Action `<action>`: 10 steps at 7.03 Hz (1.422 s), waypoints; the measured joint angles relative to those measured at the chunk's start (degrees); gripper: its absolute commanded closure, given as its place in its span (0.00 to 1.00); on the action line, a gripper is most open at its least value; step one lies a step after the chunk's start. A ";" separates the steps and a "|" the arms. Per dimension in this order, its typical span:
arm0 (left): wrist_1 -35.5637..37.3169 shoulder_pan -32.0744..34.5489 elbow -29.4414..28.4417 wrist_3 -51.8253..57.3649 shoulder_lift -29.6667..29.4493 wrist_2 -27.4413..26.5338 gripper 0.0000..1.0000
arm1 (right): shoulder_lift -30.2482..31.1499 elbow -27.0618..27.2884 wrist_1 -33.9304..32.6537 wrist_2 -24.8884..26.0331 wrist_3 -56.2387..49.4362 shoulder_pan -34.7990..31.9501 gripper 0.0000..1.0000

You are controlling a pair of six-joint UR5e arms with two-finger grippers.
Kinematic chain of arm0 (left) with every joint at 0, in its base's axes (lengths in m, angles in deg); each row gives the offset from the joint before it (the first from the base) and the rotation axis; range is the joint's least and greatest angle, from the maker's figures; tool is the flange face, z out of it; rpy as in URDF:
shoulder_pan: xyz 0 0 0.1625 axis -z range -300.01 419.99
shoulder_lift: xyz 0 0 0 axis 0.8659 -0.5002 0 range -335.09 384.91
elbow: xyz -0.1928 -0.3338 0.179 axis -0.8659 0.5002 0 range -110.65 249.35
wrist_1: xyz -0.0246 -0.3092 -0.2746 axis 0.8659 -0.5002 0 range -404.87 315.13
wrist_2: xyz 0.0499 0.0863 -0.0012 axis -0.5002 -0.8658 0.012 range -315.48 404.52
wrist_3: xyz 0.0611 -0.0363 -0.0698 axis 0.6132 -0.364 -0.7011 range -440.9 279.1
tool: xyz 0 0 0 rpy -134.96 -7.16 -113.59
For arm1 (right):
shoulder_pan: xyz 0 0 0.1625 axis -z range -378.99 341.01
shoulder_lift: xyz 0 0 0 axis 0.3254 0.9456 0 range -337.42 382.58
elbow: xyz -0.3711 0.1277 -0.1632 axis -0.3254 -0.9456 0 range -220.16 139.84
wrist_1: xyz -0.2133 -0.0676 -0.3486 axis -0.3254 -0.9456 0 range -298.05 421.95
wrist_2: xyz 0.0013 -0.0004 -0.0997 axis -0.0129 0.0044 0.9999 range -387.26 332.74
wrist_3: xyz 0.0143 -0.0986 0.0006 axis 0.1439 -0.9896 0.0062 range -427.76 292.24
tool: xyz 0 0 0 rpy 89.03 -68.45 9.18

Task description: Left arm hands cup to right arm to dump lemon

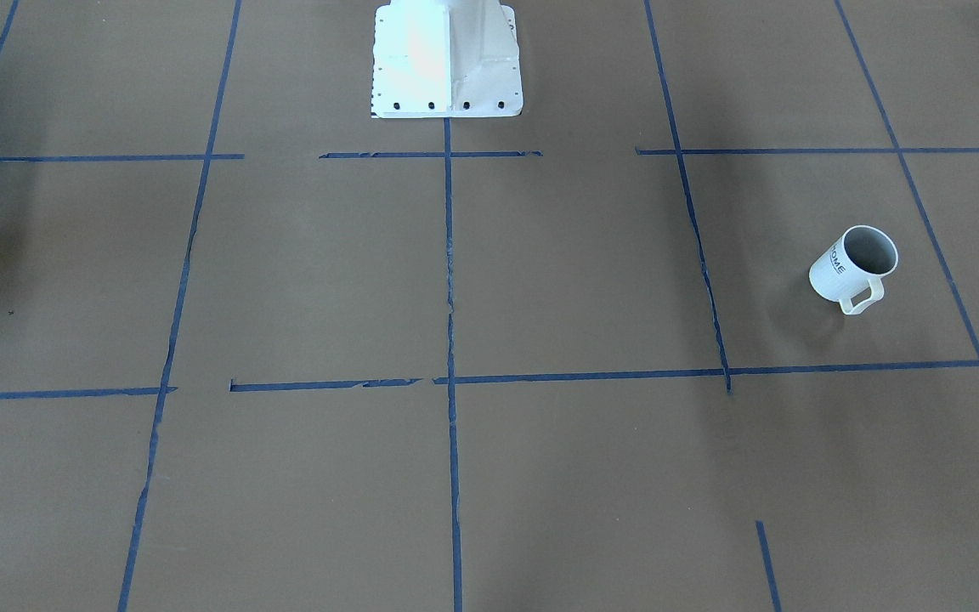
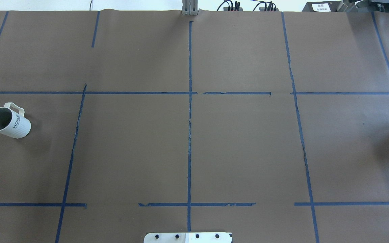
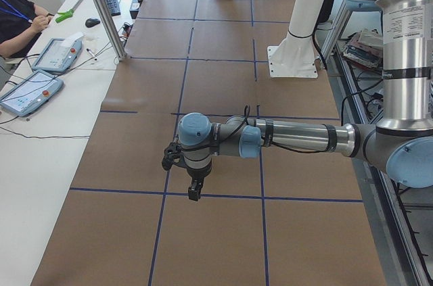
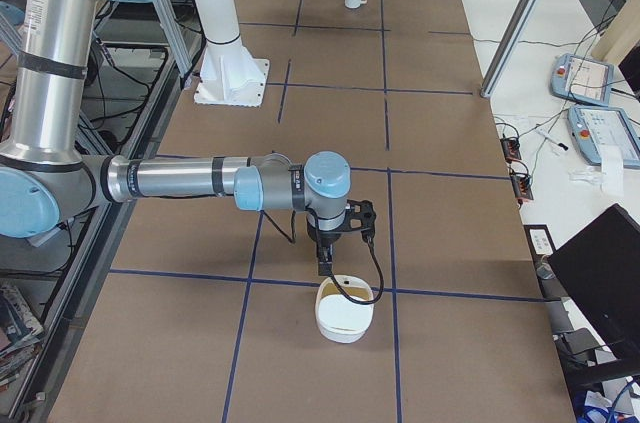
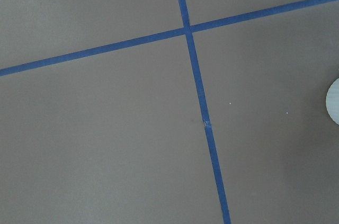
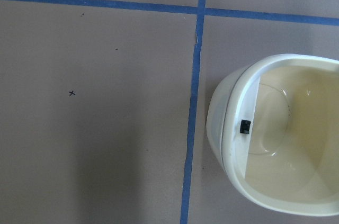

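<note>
On the brown counter (image 2: 248, 152), a cream bowl (image 4: 345, 311) sits at the right end. The cup (image 2: 8, 120) stands upright toward the left end. The right pincer (image 4: 324, 265) hangs just beside the bowl, well apart from the cup. The left pincer (image 3: 194, 191) points down over the counter. Finger spread of either pincer: cannot tell.

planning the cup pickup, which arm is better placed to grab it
Left, likely. The cup stands on the robot's far left, while the right claw hangs by a cream bowl at the opposite end.
</note>
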 measured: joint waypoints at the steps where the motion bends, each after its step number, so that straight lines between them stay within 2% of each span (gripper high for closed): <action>1: -0.02 -0.04 0.00 0.01 0.00 0.00 0.00 | -0.08 0.03 0.00 0.01 0.05 0.00 0.00; 4: 0.00 -0.66 0.76 -0.09 -0.15 -0.33 0.00 | -0.40 0.09 0.02 0.09 0.32 0.07 0.00; 8: -4.44 -2.12 1.82 -2.20 -4.66 0.64 0.00 | -0.49 0.17 0.03 0.10 0.54 0.09 0.00; 10: -10.07 -8.26 2.34 -15.04 -4.23 0.59 0.00 | -0.49 0.17 0.02 0.16 0.54 0.09 0.00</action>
